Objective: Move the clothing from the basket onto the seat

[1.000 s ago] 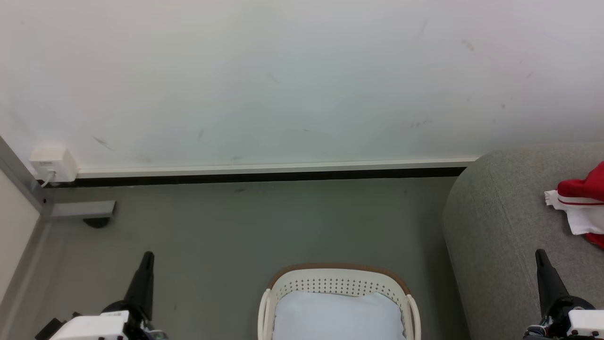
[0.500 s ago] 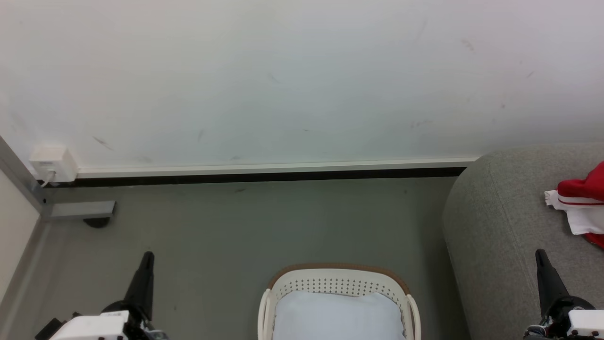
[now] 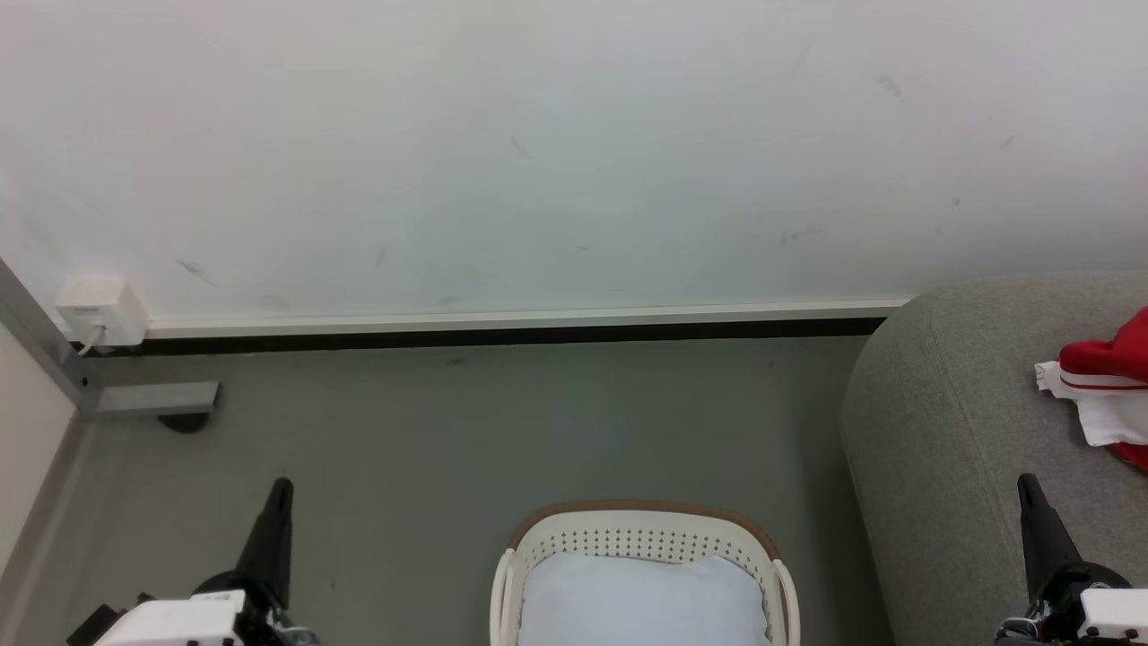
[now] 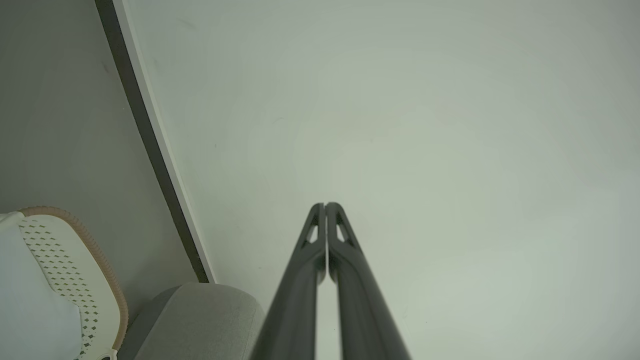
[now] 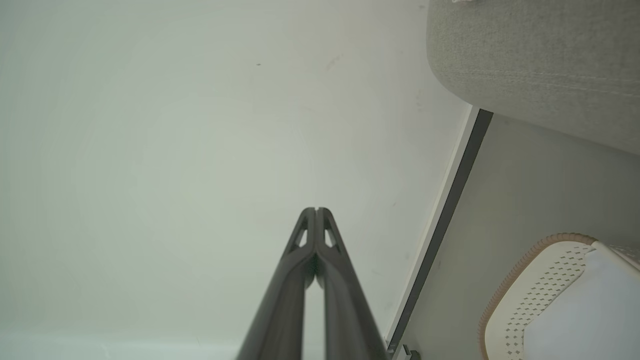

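At the far left, ahead and to the left of our left gripper (image 3: 281, 489), a small white socket box (image 3: 100, 309) sits on the wall. Our left gripper is held high above the grey floor (image 3: 430, 431), its two dark fingers pressed together and carrying nothing. To its right, well apart from it, stands the basket (image 3: 641, 513). The part we see holds a plain white liner (image 3: 641, 597) and no red fabric, though its near end is cut off by the frame. Further right, the seat (image 3: 942, 422) rises beside the basket. Our right gripper (image 3: 1025, 484) shows against the seat's near part, likewise pinched closed and empty. Ahead of it and to its right, the clothing (image 3: 1099, 377) lies in a red and white heap on the seat. We judge the transfer finished or nearly so. To close it out well, we would look down to check the basket's hidden near end and keep both arms clear of the heap so nothing is dragged off. Compared with a second ago, nothing has shifted: grippers, basket and clothing sit where they were.
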Motion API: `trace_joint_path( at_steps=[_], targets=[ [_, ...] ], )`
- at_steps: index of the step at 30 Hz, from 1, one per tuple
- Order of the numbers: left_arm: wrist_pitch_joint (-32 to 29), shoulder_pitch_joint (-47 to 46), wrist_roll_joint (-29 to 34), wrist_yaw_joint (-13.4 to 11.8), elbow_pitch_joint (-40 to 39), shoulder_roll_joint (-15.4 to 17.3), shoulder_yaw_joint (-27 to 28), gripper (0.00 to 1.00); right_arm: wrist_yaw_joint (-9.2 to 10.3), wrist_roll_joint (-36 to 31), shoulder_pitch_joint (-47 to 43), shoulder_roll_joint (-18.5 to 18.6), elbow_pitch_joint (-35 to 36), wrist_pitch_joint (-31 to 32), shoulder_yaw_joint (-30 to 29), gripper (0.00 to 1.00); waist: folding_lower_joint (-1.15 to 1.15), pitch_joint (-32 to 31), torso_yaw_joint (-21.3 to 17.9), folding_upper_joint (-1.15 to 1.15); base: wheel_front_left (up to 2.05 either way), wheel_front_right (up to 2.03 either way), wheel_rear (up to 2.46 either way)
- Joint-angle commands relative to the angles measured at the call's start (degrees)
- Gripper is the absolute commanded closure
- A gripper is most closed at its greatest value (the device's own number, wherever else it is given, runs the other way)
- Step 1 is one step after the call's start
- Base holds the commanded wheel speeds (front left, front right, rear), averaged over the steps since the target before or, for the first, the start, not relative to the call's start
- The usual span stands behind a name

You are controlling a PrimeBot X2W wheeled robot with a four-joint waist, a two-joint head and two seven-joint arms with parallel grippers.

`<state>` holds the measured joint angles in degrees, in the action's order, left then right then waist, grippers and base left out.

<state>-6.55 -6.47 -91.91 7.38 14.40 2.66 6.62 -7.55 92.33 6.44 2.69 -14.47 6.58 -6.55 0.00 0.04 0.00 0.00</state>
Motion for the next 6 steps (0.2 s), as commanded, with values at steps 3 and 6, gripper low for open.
trace_joint_path(
  at_steps=[3, 6],
  targets=[
    [-0.3, -0.4, -0.8, 0.3, -0.1, 0.4, 0.1, 1.00, 0.12, 0.1, 0.4, 0.4, 0.3, 0.2, -0.2, 1.00, 0.00, 0.0, 0.0, 0.00, 0.00, 0.00, 0.00],
    [-0.3, -0.4, -0.8, 0.3, -0.1, 0.4, 0.1, 1.00, 0.12, 0.1, 0.4, 0.4, 0.3, 0.2, -0.2, 1.00, 0.00, 0.0, 0.0, 0.00, 0.00, 0.00, 0.00]
  ],
)
